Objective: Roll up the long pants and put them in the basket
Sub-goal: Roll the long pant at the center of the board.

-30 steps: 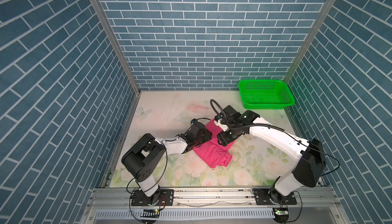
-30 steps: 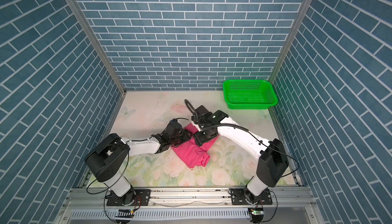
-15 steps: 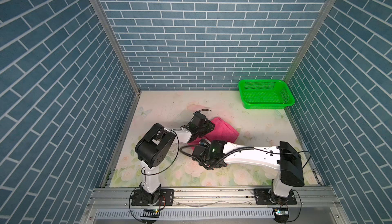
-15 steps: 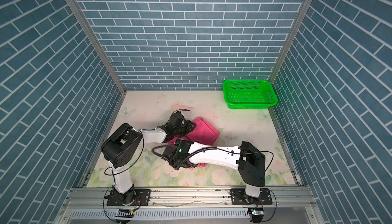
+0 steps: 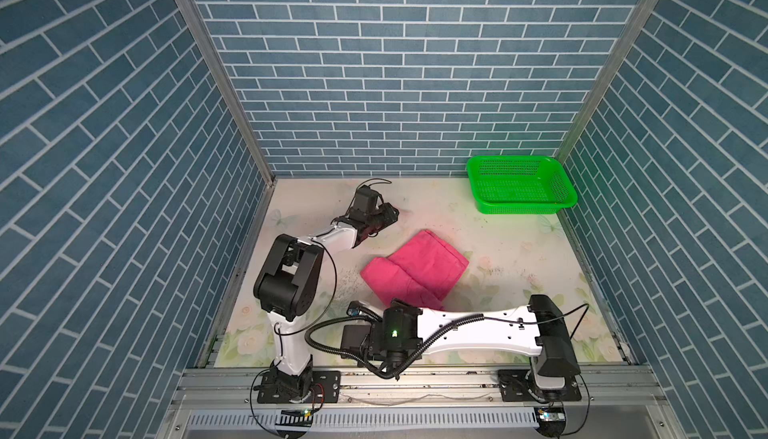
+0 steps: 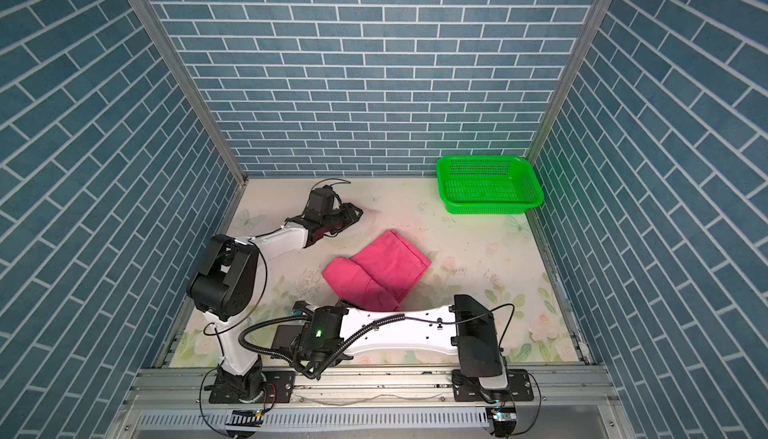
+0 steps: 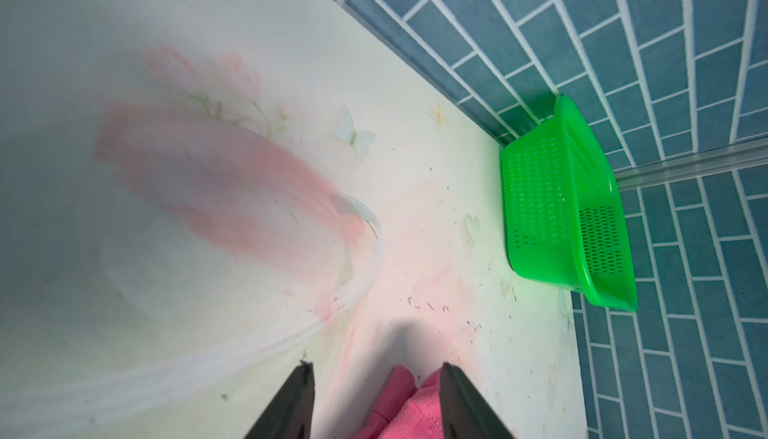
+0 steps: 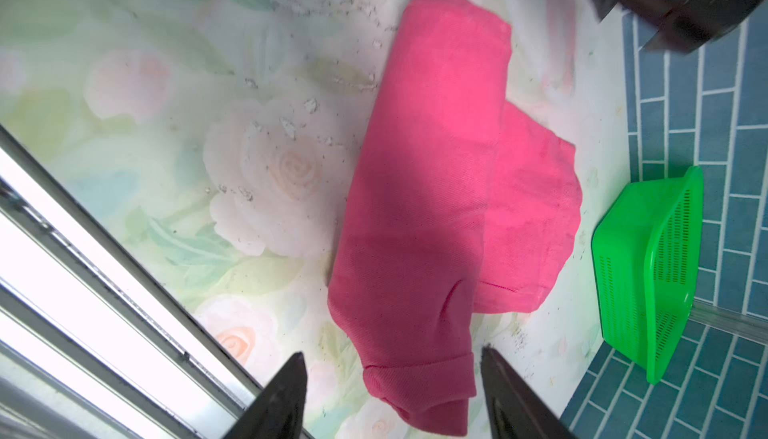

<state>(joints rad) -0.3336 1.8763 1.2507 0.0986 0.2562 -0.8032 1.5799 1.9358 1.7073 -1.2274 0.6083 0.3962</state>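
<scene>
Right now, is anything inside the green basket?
Nothing shows inside the green mesh basket: in both top views only its bare perforated floor is seen. Its near wall covers a thin strip of that floor, so that bit cannot be checked.

This seems to be a robot laboratory cell and not a real room. The left arm (image 5: 334, 238) and the right arm (image 5: 478, 333) are bolted on an aluminium rail (image 5: 415, 378) at the front edge. The walls (image 5: 395, 63) are flat panels printed with blue bricks, joined by a metal post (image 5: 223, 79) at each corner. The arms stand over a flower-printed sheet (image 5: 519, 250).
</scene>
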